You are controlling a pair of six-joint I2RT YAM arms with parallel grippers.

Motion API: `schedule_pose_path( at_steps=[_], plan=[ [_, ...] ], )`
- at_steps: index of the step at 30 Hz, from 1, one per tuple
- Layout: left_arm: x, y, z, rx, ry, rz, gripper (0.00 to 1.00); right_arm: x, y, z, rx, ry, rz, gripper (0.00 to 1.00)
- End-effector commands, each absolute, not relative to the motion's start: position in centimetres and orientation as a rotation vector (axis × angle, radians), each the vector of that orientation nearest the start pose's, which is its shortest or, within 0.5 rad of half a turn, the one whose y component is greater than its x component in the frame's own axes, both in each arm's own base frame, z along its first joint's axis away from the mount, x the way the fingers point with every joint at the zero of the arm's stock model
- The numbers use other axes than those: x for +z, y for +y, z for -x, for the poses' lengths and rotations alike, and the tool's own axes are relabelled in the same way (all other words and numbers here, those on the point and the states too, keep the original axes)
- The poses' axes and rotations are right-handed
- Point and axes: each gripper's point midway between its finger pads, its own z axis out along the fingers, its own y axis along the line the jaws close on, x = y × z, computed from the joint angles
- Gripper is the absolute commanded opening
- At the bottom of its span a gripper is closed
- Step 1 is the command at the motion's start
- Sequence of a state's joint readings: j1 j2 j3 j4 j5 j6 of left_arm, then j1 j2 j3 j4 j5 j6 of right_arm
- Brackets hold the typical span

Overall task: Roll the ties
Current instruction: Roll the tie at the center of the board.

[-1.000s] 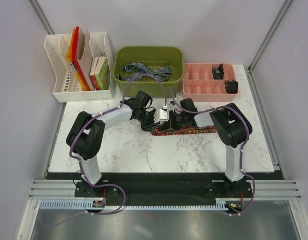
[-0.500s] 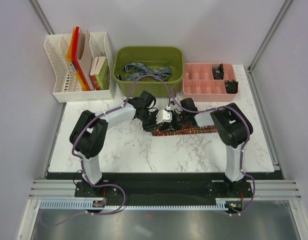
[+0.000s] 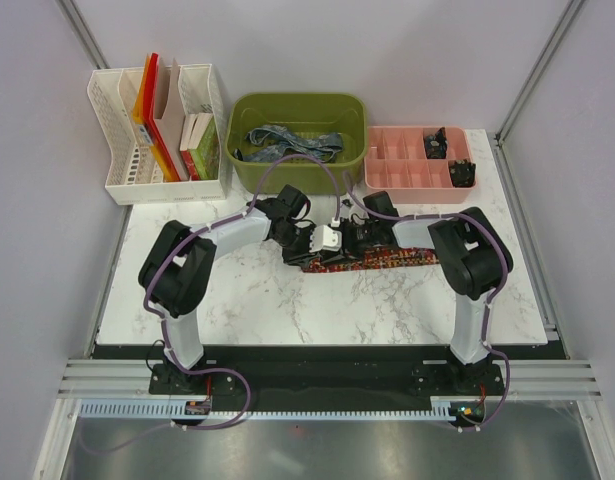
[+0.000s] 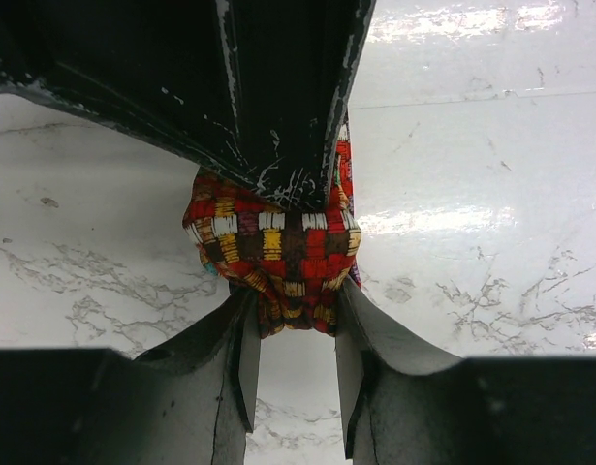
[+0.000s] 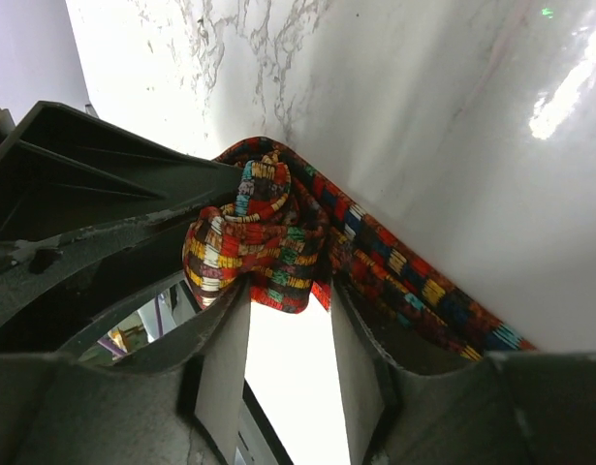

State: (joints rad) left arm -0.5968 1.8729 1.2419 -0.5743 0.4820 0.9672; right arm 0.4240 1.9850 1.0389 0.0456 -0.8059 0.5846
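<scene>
Left pincer [image 4: 295,300]: part-closed, both fingers pressed on the roll [image 4: 273,247] at the red tie's [image 3: 392,258] wound end, gripping it. Right pincer [image 5: 288,295]: jaws parted, roll just off the fingertips, not clamped; can't tell if they touch it. Pincers meet nose to nose mid-bench [image 3: 287,310]. Unrolled tail lies flat, running to 3 o'clock from the roll. Count: two ties, the red one on the bench, the blue-grey tie [image 3: 287,141] heaped in one green bin [image 3: 297,100] at 12 o'clock. One pink tray [image 3: 397,160] at 1 o'clock, one white rack [image 3: 112,120] at 10 o'clock.
</scene>
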Motion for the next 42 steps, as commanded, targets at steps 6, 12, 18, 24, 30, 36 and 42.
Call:
schedule_pose_path(
  at_steps=[6, 12, 18, 24, 30, 36, 42],
  plan=[
    [0.8, -24.8, -27.9, 0.733, -2.268, 2.517, 0.13, 5.4, 29.3, -32.0, 1.425, 2.55, 0.182, 0.57],
    [0.9, -24.9, -27.9, 0.738, -2.27, 2.518, 0.13, 7.0, 30.0, -32.2, 1.525, 2.497, 0.134, 0.57],
    [0.9, -24.9, -28.0, 0.74, -2.271, 2.516, 0.13, 7.7, 30.1, -32.2, 1.573, 2.475, 0.086, 0.57],
    [0.9, -24.9, -28.0, 0.735, -2.272, 2.515, 0.13, 7.8, 30.2, -32.2, 1.596, 2.466, 0.054, 0.58],
    [0.9, -24.9, -28.0, 0.74, -2.271, 2.515, 0.13, 7.7, 30.2, -32.4, 1.579, 2.467, 0.046, 0.56],
    [1.2, -25.0, -28.1, 0.742, -2.278, 2.514, 0.13, 4.9, 29.8, -31.9, 1.493, 2.541, 0.071, 0.46],
    [1.5, -25.1, -28.3, 0.746, -2.28, 2.523, 0.13, 3.6, 29.9, -31.9, 1.462, 2.573, 0.085, 0.45]
  ],
)
